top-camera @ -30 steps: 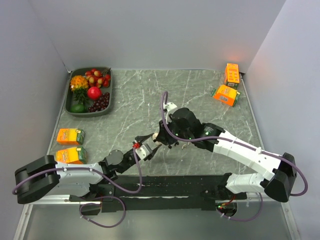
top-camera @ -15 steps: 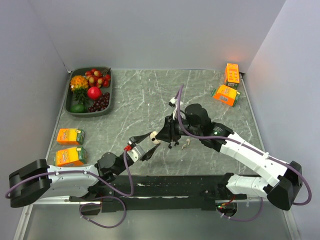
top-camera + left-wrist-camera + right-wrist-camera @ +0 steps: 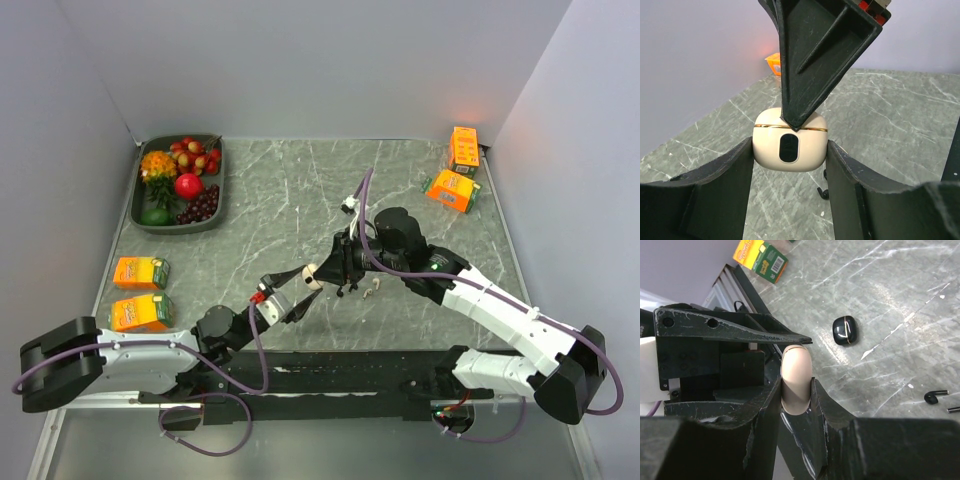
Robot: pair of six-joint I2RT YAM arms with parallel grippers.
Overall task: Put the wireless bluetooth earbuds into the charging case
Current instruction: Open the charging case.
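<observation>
Grey marbled tabletop, plain pale walls, even light

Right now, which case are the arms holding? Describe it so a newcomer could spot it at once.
Find the middle of the marble table, where the two arms meet. Both the left pincer and right pincer clamp a small rounded case above it. Unlike the black case lying on the table, it is cream with a dark oval on its front.
</observation>
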